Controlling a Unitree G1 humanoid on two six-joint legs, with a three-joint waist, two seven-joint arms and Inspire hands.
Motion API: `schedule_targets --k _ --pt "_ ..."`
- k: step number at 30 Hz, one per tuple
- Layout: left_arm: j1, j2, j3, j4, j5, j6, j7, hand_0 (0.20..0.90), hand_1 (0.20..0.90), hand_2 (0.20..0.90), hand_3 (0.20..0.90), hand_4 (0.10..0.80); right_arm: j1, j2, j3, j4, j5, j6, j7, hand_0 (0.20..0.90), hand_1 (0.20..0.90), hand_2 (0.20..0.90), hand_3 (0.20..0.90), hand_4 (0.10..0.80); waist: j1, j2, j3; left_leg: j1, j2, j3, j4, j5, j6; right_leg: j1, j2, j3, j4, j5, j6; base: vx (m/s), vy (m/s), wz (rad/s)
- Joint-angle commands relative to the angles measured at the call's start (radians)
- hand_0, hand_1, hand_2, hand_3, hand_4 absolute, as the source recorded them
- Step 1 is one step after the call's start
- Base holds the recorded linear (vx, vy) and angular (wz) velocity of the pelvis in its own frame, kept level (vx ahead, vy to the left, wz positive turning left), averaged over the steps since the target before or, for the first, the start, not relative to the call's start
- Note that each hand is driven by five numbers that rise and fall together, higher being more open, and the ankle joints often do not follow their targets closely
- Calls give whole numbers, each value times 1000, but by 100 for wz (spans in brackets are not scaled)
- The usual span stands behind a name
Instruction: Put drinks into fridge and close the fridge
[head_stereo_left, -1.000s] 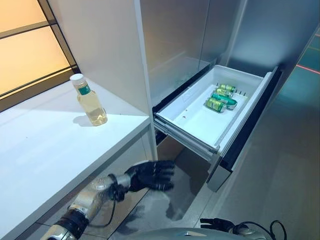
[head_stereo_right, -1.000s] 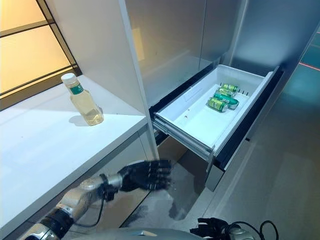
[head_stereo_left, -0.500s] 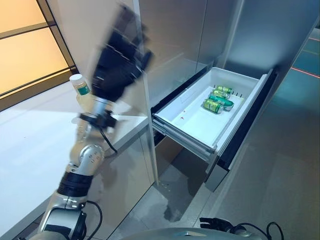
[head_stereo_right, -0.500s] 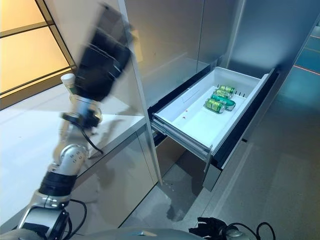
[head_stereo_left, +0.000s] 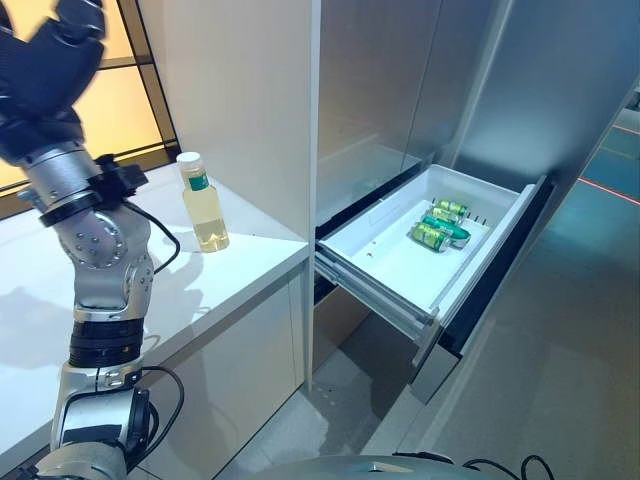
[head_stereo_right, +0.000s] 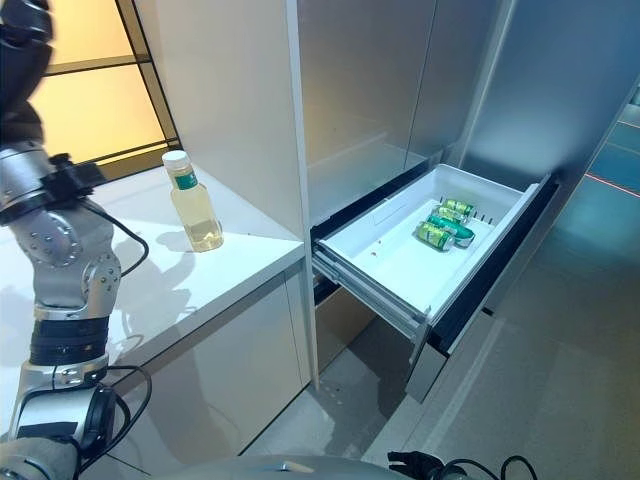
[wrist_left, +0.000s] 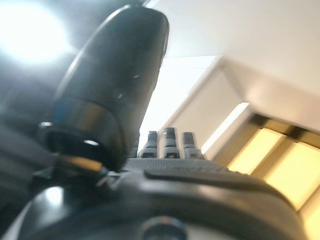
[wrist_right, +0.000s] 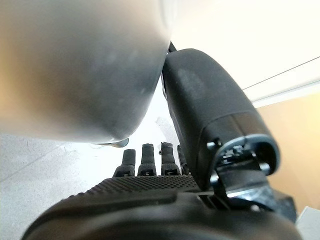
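Note:
A clear bottle (head_stereo_left: 203, 203) of pale yellow drink with a white cap stands upright on the white counter (head_stereo_left: 230, 275), near its right end. Green cans (head_stereo_left: 440, 222) lie at the far end of the open white fridge drawer (head_stereo_left: 380, 285). My left hand (head_stereo_left: 45, 70) is raised high above the counter's left part, well left of the bottle, open and empty; its straight fingers (wrist_left: 165, 142) show in the left wrist view. My right hand (wrist_right: 150, 162) hangs low by my body, open and empty.
A white upright panel (head_stereo_left: 250, 90) rises right behind the bottle and separates the counter from the grey fridge doors (head_stereo_left: 400, 90). The drawer's dark front (head_stereo_left: 500, 260) juts out over the grey floor (head_stereo_left: 560, 380). A lit orange window (head_stereo_right: 90, 90) backs the counter.
My left arm has swung up from low by the floor to high over the counter's left part. The camera has shifted too; the bottle and cans have not moved.

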Motion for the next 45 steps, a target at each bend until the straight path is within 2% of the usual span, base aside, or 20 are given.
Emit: schedule_targets --k 1,7,17,29,45 --pt "-57 86 10 98 -92 42 -63 900 900 900 900 800 -3 2 44 19 -65 11 22 900 900 900 900 800 -16 -4 3 -2 -27 43 7 -48 25 7 9 16 31 -16 25 0 0 0" --pt "-57 110 25 214 -216 29 -163 900 900 900 900 800 -1 -9 44 22 -82 15 34 900 900 900 900 800 -16 4 5 0 -26 45 7 -46 22 8 8 14 33 -19 26 0 0 0" --pt "4 95 29 236 -181 89 -234 900 900 900 900 800 7 -14 33 35 -108 -4 41 900 900 900 900 800 -6 6 13 -2 -26 36 7 -44 19 11 6 6 35 -23 27 0 0 0" --pt "75 72 23 225 -153 122 -283 900 900 900 900 800 10 -17 14 38 -116 -5 47 900 900 900 900 800 4 8 20 -1 -28 25 7 -42 19 16 3 -1 36 -24 28 0 0 0" --pt "86 61 -21 272 -110 165 -303 900 900 900 900 800 -1 -22 7 36 -122 13 49 900 900 900 900 800 0 12 27 2 -30 28 7 -40 21 18 3 6 36 -22 29 2 3 1"
